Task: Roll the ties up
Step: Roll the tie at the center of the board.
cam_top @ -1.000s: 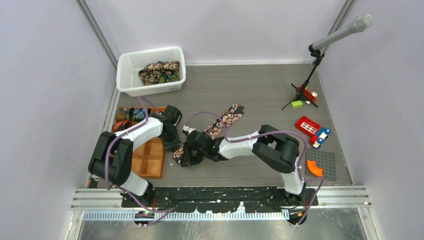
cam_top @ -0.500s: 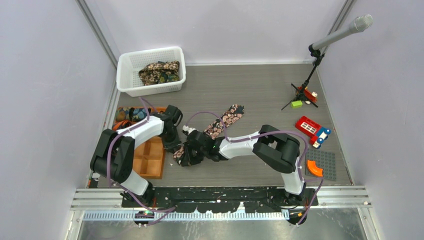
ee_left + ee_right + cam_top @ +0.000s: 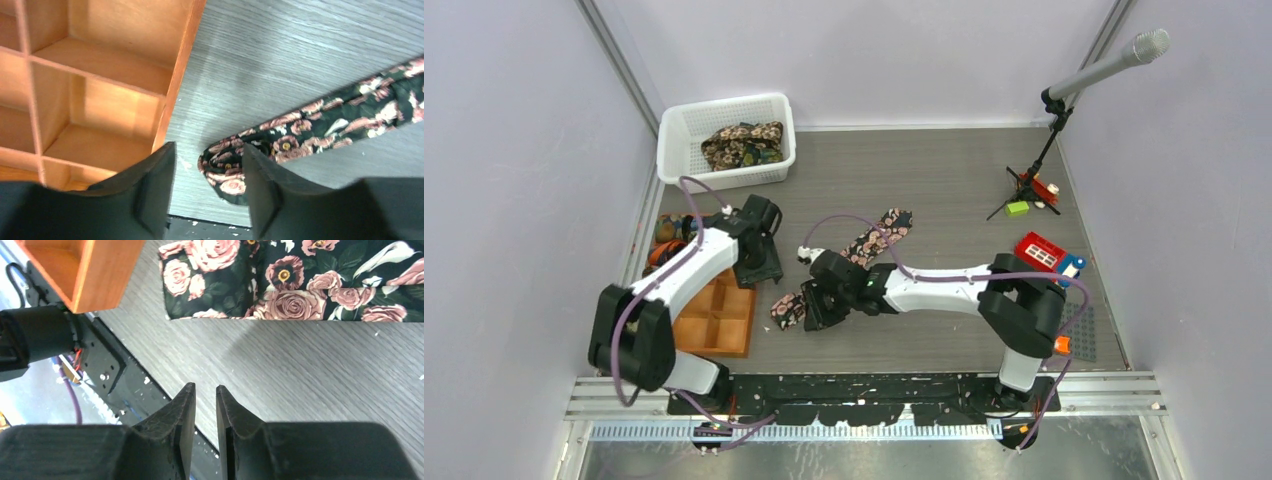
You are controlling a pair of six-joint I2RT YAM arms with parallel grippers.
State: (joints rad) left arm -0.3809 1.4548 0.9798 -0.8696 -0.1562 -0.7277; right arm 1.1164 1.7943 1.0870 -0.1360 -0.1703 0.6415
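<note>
Grey wood-grain tabletop [image 3: 944, 190] lies under both my wrists.

Left gripper [image 3: 209, 150]: fingers apart, nothing between them. It hangs clear of the cloth. Just past the tips lies the doubled-over narrow end of the long black necktie printed with pink-cream roses [image 3: 310, 117].

Right gripper [image 3: 205, 387]: fingers all but together, a thin slit between, empty. The same folded end sits ahead of these tips and apart from them. Neither side has hold of the tie.

The tie runs flat and straight away from both sets of fingers, toward the far side of the table. My reading: it is laid out like this so a roll begun at the near fold can travel up its length. The fold looks like a first turn, loose.

Hard against my left fingers' outer side is the orange wooden tray of square compartments [image 3: 180, 75], probably kept close to take finished rolls.

Well beyond the left fingers, the white plastic mesh basket [image 3: 674, 160] holds more patterned ties [image 3: 744, 145], bunched and unrolled.
</note>
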